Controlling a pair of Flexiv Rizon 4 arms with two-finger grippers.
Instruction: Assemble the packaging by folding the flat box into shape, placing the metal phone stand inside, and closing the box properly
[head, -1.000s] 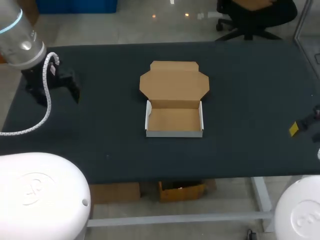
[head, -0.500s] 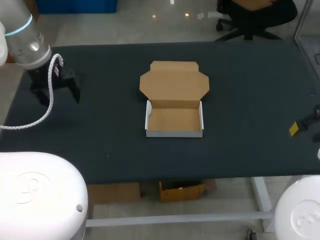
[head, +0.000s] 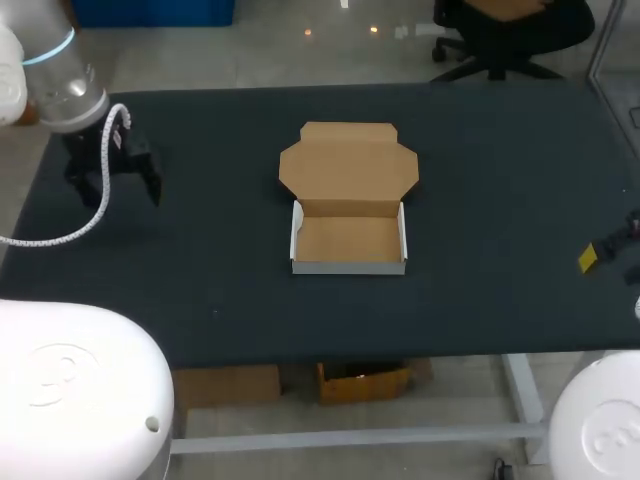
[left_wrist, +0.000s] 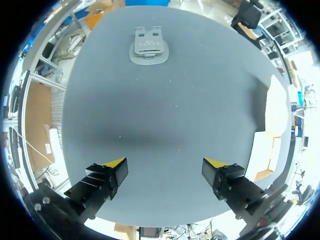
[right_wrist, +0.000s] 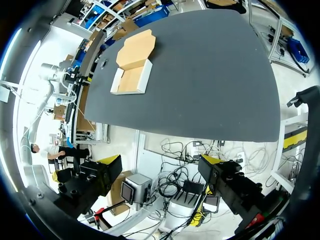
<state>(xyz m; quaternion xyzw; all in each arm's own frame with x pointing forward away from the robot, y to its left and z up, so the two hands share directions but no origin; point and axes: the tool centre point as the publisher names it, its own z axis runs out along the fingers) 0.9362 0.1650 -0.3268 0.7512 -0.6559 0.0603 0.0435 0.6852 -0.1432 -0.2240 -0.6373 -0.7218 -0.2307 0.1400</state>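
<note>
Box (head: 348, 215) sits midway on the surface (head: 500, 180), tray folded up, lid lying open behind, bare cardboard inside. Left end effector (left_wrist: 165, 162) hovers spread. Right end effector (right_wrist: 161, 160), also spread, hangs beyond the surface's edge, mostly cut off overhead. Metal phone stand (left_wrist: 149, 46) lies ahead of the left fingers, unseen overhead.

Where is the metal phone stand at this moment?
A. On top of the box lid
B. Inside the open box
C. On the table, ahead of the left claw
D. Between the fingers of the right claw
C: the left wrist view shows the phone stand lying on the table ahead of the open left claw, while the box is empty.
</note>
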